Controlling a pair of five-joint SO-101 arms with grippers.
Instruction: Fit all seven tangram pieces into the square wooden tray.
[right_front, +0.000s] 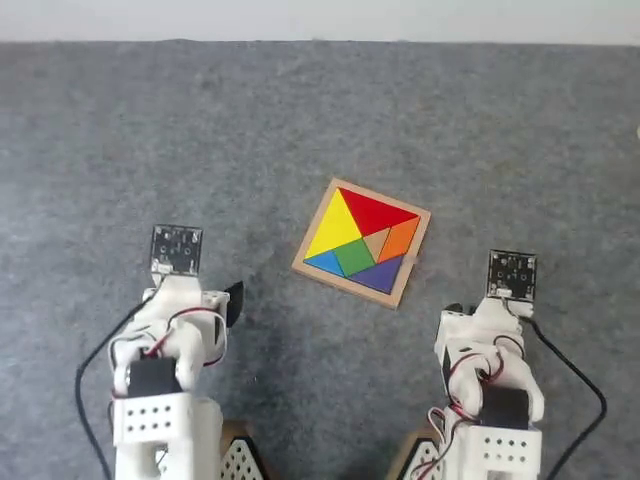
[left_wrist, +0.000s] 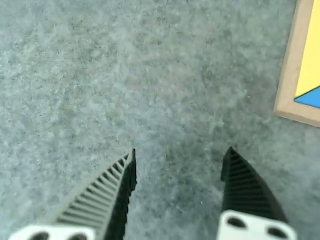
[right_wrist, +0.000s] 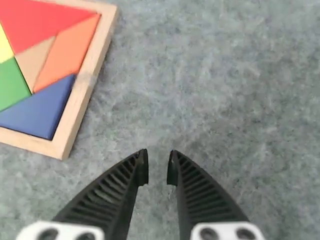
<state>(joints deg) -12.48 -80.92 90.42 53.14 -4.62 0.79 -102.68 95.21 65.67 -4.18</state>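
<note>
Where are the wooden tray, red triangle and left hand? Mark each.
wooden tray (right_wrist: 76, 100): right wrist view, on its rim.
red triangle (right_front: 375, 213): high view, its middle.
left hand (left_wrist: 181, 150): left wrist view, between fingertips.

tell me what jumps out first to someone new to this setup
The bright square tray lying cornerwise in the middle of the grey mat catches the eye first, its seven coloured pieces filling it edge to edge. Nearer the arms' bases, one on each side of it, the left gripper hangs open and the right gripper almost shut, both empty over the mat.
</note>
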